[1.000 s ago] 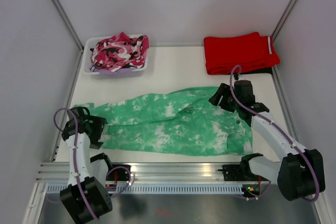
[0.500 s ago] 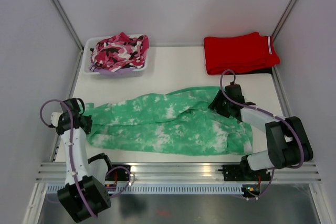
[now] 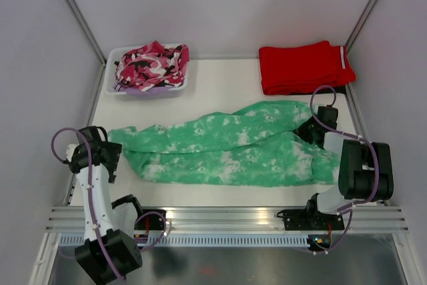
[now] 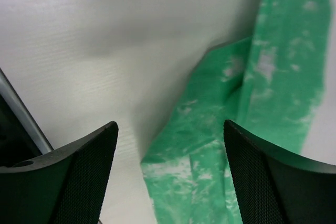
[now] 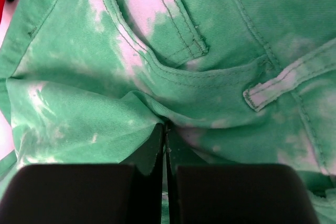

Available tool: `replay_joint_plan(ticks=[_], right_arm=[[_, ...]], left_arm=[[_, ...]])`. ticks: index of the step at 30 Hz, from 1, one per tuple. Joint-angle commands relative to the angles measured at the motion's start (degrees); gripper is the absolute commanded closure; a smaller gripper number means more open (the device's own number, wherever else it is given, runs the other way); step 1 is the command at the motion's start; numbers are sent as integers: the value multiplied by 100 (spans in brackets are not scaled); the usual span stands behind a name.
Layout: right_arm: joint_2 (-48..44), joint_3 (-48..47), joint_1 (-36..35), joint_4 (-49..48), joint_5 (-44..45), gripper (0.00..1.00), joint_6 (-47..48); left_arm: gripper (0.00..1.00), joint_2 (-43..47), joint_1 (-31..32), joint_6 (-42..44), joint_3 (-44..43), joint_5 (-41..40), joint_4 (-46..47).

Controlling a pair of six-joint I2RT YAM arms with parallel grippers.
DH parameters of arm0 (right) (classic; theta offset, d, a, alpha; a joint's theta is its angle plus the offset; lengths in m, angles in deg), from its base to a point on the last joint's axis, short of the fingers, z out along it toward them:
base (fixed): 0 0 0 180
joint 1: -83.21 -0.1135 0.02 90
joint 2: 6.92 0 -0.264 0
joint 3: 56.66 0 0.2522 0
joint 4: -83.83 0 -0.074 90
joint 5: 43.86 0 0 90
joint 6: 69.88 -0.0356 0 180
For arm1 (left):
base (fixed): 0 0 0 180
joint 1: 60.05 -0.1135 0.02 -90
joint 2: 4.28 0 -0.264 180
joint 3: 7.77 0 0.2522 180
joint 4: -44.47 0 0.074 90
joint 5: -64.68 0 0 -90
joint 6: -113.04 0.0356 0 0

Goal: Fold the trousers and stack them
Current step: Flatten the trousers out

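Right pincer (image 5: 165,129) is closed tight on a small fold of the mint green tie-dye trousers (image 5: 184,51) at the waist end, its two dark fingers pressed together with cloth caught between the tips; a belt loop (image 5: 283,80) and curved pocket stitching lie just beyond it toward 12 and 2 o'clock in the wrist view. From above, that right pincer (image 3: 313,131) sits at the 3 o'clock end of the trousers (image 3: 227,148), which stretch flat across the middle of the white worktop (image 3: 220,85) from 9 to 3 o'clock, the legs laid side by side and running out toward 9 o'clock. Left pincer (image 3: 110,158) is at the 9 o'clock side, just beside the leg ends. In its own wrist view the left pincer (image 4: 170,129) has its fingers spread wide apart with nothing gripped, and the hem of one green leg (image 4: 252,103) lies on the worktop beneath the gap, running off toward 1 o'clock. Folded red trousers (image 3: 303,66) lie at the 1 o'clock corner, well apart from the green pair. A white basket (image 3: 110,71) at 11 o'clock holds a crumpled pink, black and white camouflage garment (image 3: 152,63).
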Motion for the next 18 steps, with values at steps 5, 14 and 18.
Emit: replay_joint_plan(ticks=[5,14,18], right_arm=[[-472,-206,438,488,453,82,719],[-1386,-1084,-62,1288,-596,42,1290],[-1616,-1576,-633,1560,-693,37,1334]], left_arm=[[31,-871,16,743,724,1695,1577],[20,-1381,1437,1069,461,994,2134],[18,-1513,3263,929,22,-43,1415]])
